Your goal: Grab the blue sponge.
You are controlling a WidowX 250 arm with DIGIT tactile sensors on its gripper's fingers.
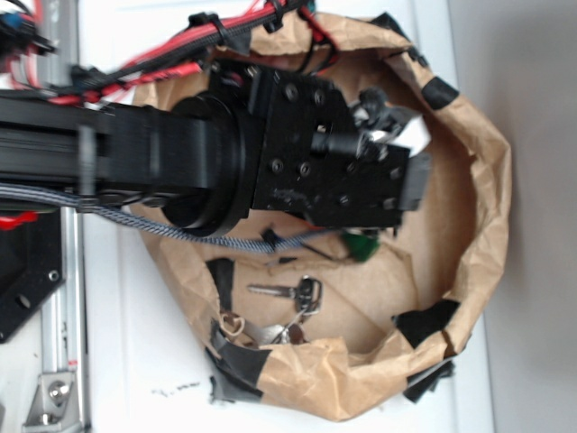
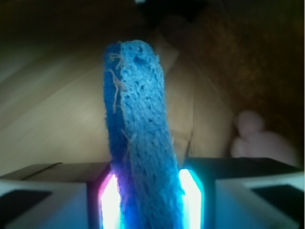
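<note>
The blue sponge (image 2: pixel 138 109) fills the middle of the wrist view, a narrow rough foam block standing up between my two glowing pads (image 2: pixel 108 198). My gripper (image 2: pixel 150 193) is shut on its lower end, both pads pressed against its sides. In the exterior view the black gripper (image 1: pixel 415 185) hangs over the inside of a crumpled brown paper bag (image 1: pixel 478 225). The sponge is hidden there behind the gripper body.
A bunch of keys (image 1: pixel 297 293) lies on the bag's floor near its lower rim. A small green object (image 1: pixel 363 245) sits just under the gripper. Black tape patches (image 1: pixel 424 323) mark the bag's rim. A blurred pinkish object (image 2: pixel 259 140) lies right of the sponge.
</note>
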